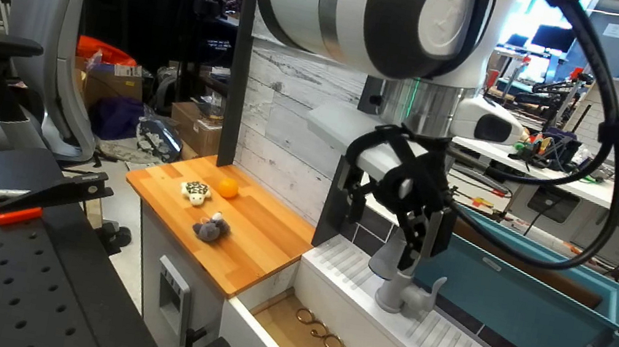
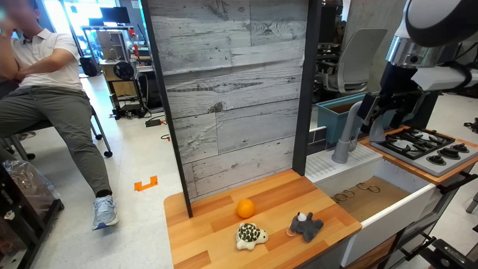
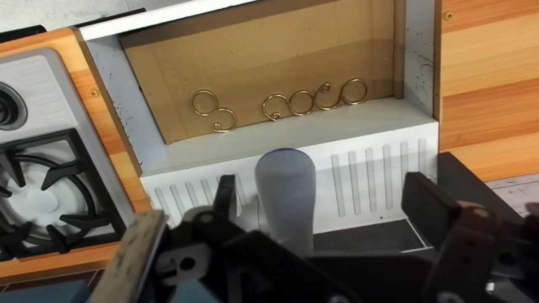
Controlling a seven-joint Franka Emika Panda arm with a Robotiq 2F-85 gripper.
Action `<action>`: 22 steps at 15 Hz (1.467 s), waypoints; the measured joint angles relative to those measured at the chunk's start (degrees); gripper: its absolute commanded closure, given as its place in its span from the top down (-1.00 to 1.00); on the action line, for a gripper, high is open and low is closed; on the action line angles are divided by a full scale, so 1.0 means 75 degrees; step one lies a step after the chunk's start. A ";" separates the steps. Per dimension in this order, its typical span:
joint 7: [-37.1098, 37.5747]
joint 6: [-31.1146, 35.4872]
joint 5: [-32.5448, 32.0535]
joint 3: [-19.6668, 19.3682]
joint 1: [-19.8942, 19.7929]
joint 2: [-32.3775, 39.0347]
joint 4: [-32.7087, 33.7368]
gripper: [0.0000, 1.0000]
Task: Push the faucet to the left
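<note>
The matte grey faucet stands on the white ribbed ledge behind the sink. It also shows in an exterior view, with its tall curved neck and a spout that hangs toward the sink. In the wrist view its spout points toward the sink. My gripper is open, with its fingers spread wide on either side of the spout. The spout is nearer the left finger in that view, and I cannot tell whether they touch. In an exterior view the gripper points down over the faucet and hides its upper neck.
The sink holds several gold rings. A toy stove stands beside it. Teal bins are behind the ledge. A grey wood-look panel rises by the wooden counter, which bears an orange ball, a turtle toy and a grey toy.
</note>
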 measured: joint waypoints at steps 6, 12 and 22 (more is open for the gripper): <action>-0.0172 0.1054 -0.0038 -0.0183 0.0028 0.0472 -0.0032 1.00; -0.0459 0.2745 -0.0166 -0.0240 0.0208 0.0807 -0.0416 1.00; -0.1153 0.4476 -0.0672 -0.0214 0.0369 0.0996 -0.1204 1.00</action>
